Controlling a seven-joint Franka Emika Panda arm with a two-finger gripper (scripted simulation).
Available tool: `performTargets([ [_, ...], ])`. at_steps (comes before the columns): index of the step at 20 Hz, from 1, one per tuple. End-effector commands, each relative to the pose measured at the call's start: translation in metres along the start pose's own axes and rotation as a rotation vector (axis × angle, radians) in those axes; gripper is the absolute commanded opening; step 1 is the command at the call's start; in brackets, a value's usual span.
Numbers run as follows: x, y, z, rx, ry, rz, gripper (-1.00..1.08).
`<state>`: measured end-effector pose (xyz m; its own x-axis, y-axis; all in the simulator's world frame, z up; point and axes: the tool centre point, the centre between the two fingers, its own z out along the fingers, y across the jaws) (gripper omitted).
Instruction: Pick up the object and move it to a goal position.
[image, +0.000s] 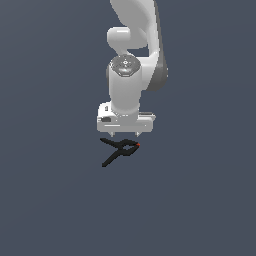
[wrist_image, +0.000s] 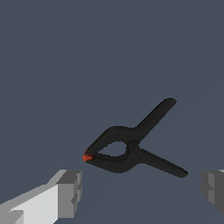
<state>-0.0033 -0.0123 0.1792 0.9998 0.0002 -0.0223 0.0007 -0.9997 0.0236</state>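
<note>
Hovering end effector (image: 125, 135), fingers (wrist_image: 65, 192) spread wide above black clamp (image: 120, 150)

No readable text, labels, brands or numbers in either view.

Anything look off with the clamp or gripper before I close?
Nothing stands out. The black spring clamp lies flat and intact, handles splayed, red tip closed. The gripper hangs open above it, its fingers wide on either side in the wrist view.

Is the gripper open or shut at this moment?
Open. In the wrist view the gripper has its two fingers far apart, and the black clamp lies between them, not touched.
</note>
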Motion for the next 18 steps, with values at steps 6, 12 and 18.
performTargets([
  [6, 0.0042, -0.0013, -0.0059, -0.001, 0.015, -0.019, 0.28],
  [12, 0.0057, -0.0017, -0.0080, -0.002, 0.020, -0.027, 0.28],
  [18, 0.0041, 0.0027, -0.0029, -0.009, 0.014, -0.067, 0.28],
])
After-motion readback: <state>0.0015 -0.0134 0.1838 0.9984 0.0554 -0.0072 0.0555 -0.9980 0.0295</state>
